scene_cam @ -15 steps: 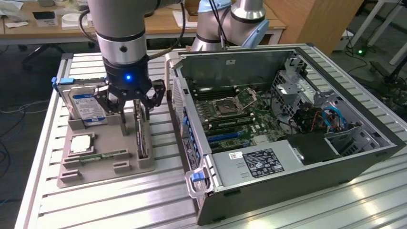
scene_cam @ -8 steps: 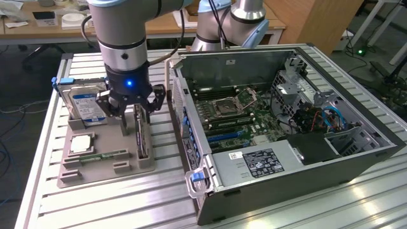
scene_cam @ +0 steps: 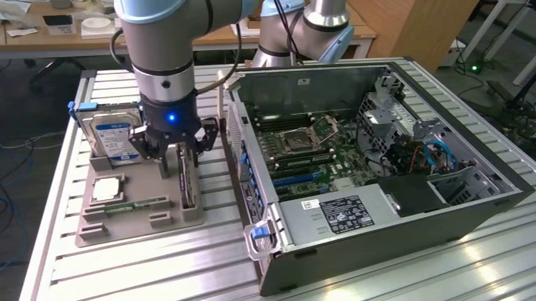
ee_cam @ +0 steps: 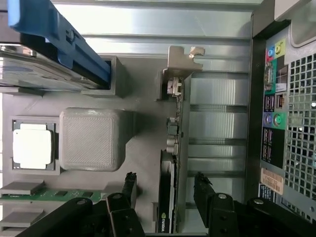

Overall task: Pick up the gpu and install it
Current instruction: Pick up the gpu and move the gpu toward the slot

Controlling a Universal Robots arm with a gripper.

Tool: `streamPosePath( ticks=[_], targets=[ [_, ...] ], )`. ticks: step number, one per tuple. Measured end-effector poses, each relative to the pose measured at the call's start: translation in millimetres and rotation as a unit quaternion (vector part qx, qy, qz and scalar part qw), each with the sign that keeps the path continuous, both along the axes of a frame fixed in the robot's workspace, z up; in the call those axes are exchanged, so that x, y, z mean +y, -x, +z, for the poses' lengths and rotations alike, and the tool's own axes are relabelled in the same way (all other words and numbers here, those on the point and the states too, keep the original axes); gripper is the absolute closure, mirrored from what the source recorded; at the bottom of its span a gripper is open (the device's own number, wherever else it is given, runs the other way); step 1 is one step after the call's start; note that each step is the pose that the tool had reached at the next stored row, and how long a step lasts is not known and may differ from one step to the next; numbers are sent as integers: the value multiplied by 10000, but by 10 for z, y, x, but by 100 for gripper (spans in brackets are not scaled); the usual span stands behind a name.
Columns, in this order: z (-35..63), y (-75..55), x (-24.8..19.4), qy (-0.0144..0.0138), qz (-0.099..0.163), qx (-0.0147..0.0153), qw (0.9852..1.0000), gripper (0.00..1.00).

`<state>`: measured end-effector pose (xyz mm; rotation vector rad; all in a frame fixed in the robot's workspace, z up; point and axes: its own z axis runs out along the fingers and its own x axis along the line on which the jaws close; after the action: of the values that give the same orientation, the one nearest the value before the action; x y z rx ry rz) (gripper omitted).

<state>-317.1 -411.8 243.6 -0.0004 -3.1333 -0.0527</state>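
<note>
Item: gpu (ee_cam: 176, 133). I log a thin dark board with small silver parts along its upper edge, a black block with a green mark toward one end, and a pale metal bracket (ee_cam: 180, 61) at the other.
Position: it stands on edge in a slot of the grey tray (scene_cam: 138, 221), on the exterior view's right side of the tray, just beside the open case (scene_cam: 393, 241).
Long axis: it runs near to far, with the bracket end far and the board face upright.
Gripper (scene_cam: 179, 162): I see it released, jaws spread, one finger (ee_cam: 129, 186) on each side of the card toward its near end, apart from it.
Same tray, to the exterior view's left: drive (scene_cam: 113, 139) far, processor (scene_cam: 107, 188) middle, memory stick (scene_cam: 134, 205) near.
</note>
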Motion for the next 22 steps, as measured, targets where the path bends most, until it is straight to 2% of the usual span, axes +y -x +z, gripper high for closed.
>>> streamPosePath(
  ticks=[17, 22],
  targets=[
    [-307, -17, 0, 0, 1, 1, 10000, 41],
    [-310, -17, -1, 5, 2, 1, 10000, 41]
  ],
)
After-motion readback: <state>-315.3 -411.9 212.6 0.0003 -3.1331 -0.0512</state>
